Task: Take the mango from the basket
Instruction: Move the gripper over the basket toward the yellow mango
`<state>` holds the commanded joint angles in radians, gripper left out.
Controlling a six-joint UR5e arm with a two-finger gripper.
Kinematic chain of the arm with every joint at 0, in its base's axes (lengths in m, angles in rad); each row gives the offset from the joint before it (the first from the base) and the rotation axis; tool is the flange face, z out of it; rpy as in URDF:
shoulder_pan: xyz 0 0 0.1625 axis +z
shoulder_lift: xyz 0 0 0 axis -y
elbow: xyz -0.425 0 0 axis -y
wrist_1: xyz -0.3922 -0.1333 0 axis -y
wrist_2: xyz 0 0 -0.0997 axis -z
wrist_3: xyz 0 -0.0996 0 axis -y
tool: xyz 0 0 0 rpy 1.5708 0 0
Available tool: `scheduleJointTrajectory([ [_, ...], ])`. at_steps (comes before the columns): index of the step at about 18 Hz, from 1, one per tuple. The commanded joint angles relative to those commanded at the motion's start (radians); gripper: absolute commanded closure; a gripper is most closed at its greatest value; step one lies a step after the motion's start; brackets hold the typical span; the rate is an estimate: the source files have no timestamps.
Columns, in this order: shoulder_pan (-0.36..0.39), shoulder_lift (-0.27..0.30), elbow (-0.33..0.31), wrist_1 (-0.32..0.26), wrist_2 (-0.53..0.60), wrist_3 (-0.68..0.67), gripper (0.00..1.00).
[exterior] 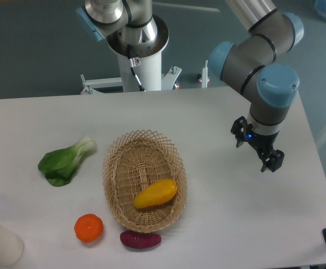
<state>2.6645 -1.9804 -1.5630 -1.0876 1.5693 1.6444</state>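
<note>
approach step, nothing grasped yet; smooth yellow mango with an orange tinge [155, 193] lying tilted in the near half of the oval tan wicker basket [113, 177]; black two-finger gripper [256, 151] hanging over bare table well to the right of the basket, fingers spread and holding nothing; next: travel left over the basket, line the jaws across the fruit's narrow width, then descend.

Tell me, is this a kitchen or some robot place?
Probably a robot lab, not a kitchen. A robot arm with a tool hangs over a plain white table, and the mango in its basket looks set out for practice.
</note>
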Motion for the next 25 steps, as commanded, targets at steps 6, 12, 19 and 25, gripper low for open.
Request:
scheduleJointTrajectory([
  [6,-0.064,0.02,-0.051,0.005,-0.012,-0.064,0.0],
  [12,-0.167,0.023,-0.058,0.008,-0.015,-0.264,0.0],
  [19,-0.279,-0.021,-0.045,0.058,-0.014,-0.472,0.0],
  [25,-0.313,-0.035,-0.043,0.075,-0.012,-0.514,0.0],
])
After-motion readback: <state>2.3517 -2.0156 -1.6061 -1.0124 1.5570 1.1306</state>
